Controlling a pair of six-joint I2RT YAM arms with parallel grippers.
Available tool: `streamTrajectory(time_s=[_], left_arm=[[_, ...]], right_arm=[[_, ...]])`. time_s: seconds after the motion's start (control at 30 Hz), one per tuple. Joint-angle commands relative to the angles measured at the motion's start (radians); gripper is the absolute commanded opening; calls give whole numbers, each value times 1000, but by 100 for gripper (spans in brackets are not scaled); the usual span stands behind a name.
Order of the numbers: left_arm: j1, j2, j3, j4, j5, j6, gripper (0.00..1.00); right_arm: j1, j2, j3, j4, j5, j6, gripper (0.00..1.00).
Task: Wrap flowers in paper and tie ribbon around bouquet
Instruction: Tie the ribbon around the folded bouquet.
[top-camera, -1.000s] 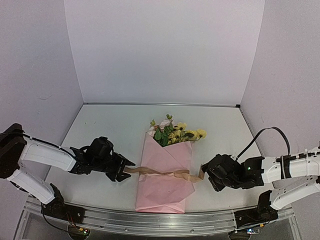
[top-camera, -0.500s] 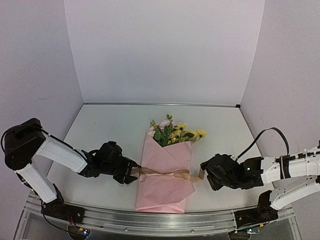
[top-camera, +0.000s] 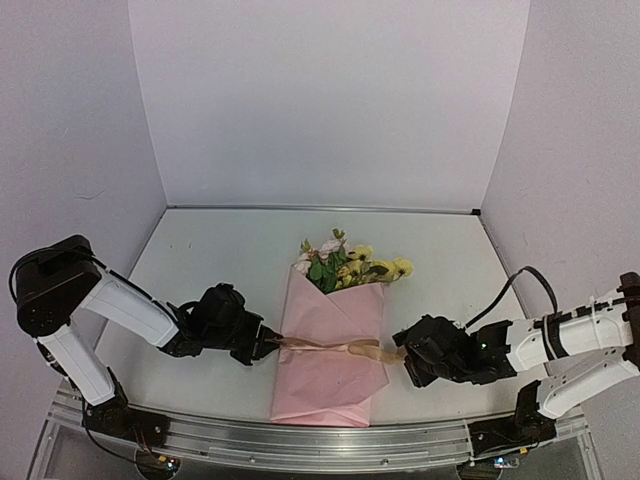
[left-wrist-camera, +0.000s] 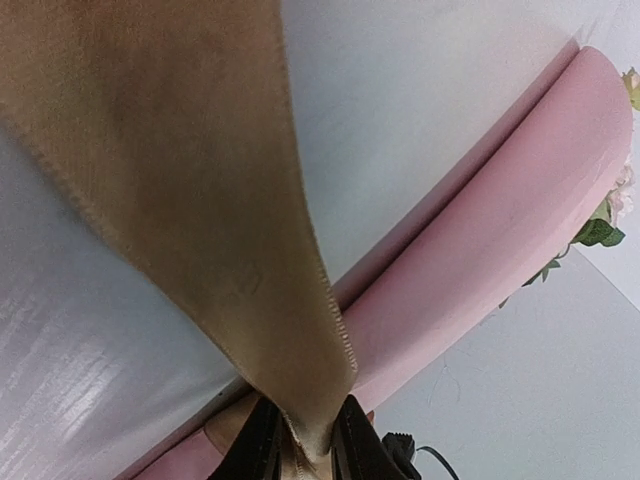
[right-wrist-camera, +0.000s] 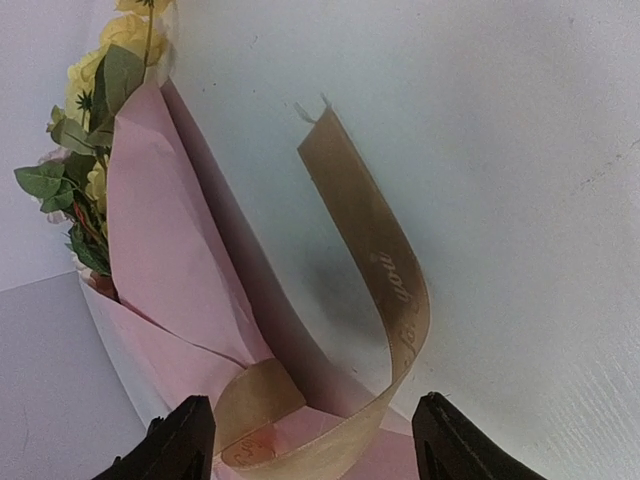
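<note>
The bouquet lies in the middle of the table, its flowers (top-camera: 345, 262) sticking out of the far end of a cone of pink paper (top-camera: 335, 385). The tan ribbon (top-camera: 335, 347) runs across the cone. At the cone's left edge my left gripper (top-camera: 268, 345) is shut on the ribbon's left end; in the left wrist view the ribbon (left-wrist-camera: 200, 200) is pinched between the black fingers (left-wrist-camera: 258, 450), with the paper (left-wrist-camera: 500, 230) behind. My right gripper (top-camera: 405, 360) stands open at the cone's right edge. The ribbon (right-wrist-camera: 385, 270) curls between its spread fingertips (right-wrist-camera: 185, 440), beside the paper (right-wrist-camera: 170, 250) and flowers (right-wrist-camera: 100, 90).
White walls (top-camera: 330, 100) close the table on the left, back and right. A metal rail (top-camera: 320, 440) runs along the near edge, with both arm bases on it. A black cable (top-camera: 520, 285) loops above the right arm.
My left gripper has moved right to the cone's left edge and closed on the ribbon's end. The right gripper has edged left toward the bouquet, staying open.
</note>
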Motion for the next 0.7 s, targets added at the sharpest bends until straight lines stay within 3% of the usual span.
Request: streamTrajectory(time_s=[0.0,0.43,0.67], left_arm=[[-2,8,-15,54,-7,-2,14],[-3,0,-1,34,-8,27,9],[-2,-27,18,-15,-23,59,8]], right_arm=[[9,29,-13,68,-21,38,69],[14,72,0,142,-78,60,78],[13,84,-25,171,-41,81,59]])
